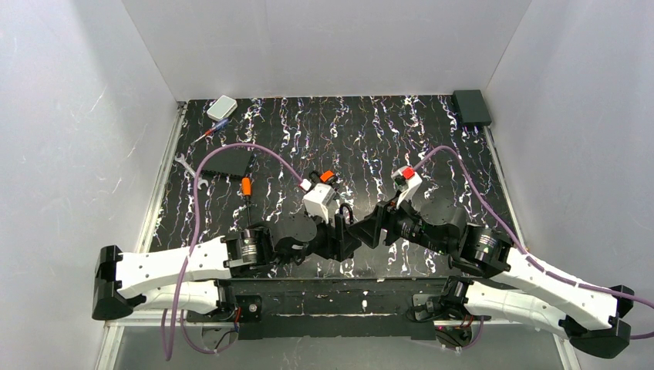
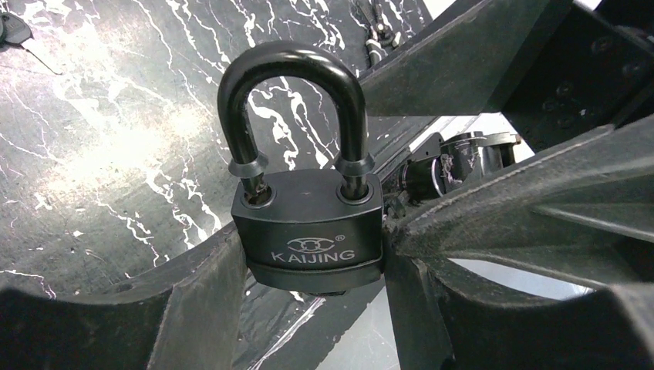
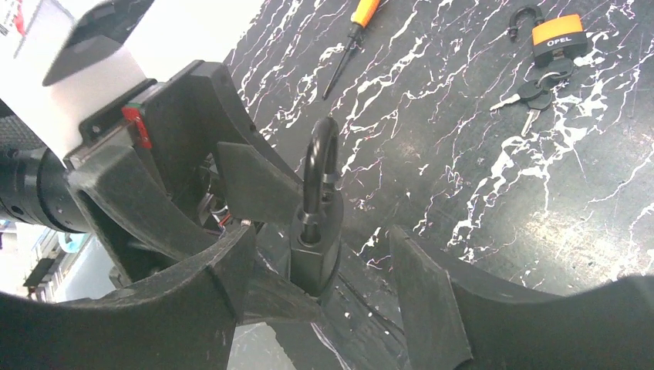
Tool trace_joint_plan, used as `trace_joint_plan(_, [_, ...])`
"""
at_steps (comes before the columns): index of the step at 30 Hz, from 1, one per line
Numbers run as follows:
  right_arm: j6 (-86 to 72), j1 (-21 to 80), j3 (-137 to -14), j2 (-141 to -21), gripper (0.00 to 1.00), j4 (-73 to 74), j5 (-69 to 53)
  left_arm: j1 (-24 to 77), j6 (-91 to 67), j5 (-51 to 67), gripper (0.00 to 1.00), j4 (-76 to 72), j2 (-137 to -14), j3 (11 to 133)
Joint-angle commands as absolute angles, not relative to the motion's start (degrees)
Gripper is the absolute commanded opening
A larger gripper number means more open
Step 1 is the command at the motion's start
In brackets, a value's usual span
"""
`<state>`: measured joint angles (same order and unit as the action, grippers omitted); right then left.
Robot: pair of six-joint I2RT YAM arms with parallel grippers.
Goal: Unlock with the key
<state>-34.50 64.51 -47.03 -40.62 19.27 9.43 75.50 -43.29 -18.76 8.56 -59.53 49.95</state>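
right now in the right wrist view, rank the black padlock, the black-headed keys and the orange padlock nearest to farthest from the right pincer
1. black padlock, centre, between the open fingers of the right pincer
2. black-headed keys, upper right
3. orange padlock, just beyond the keys, top right

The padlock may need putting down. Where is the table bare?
Bare: the far middle strip between the white box and the black box. Crowded: far left, with screwdrivers and wrench, just beyond the left tool, with orange lock and keys, and near centre, where the left tool holds the padlock by the right tool.
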Motion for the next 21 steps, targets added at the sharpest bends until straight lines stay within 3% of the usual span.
trace_joint_plan(1, [-34.41, 64.51, -47.03, -40.98, 0.71, 15.56, 7.87, 75.51, -42.39, -19.42, 0.00, 5.82, -59.87, 54.77])
trace_joint_plan(5, [-34.82, 64.51, -46.70, -42.09, 0.69, 15.41, 6.60, 75.44, -42.14, -18.99, 0.00, 5.80, -60.97, 55.89])
trace_joint_plan(13, [-38.06, 64.51, -46.35, -47.48, 0.56, 21.64, 3.08, 75.41, -41.42, -20.05, 0.00, 7.72, -62.49, 58.44])
trace_joint_plan(15, [-38.48, 64.51, -46.36, -48.43, 0.43, 21.34, 1.76, 75.41, -41.44, -20.38, 0.00, 8.38, -63.19, 59.09])
trace_joint_plan(18, [-38.95, 64.51, -45.77, -48.38, 0.15, 20.26, 0.38, 75.41, -41.66, -21.36, 0.00, 9.03, -63.24, 59.08])
trace_joint_plan(21, [-39.73, 64.50, -45.17, -48.06, 0.03, 19.34, -1.51, 75.41, -41.71, -21.85, 0.00, 9.22, -63.35, 59.02])
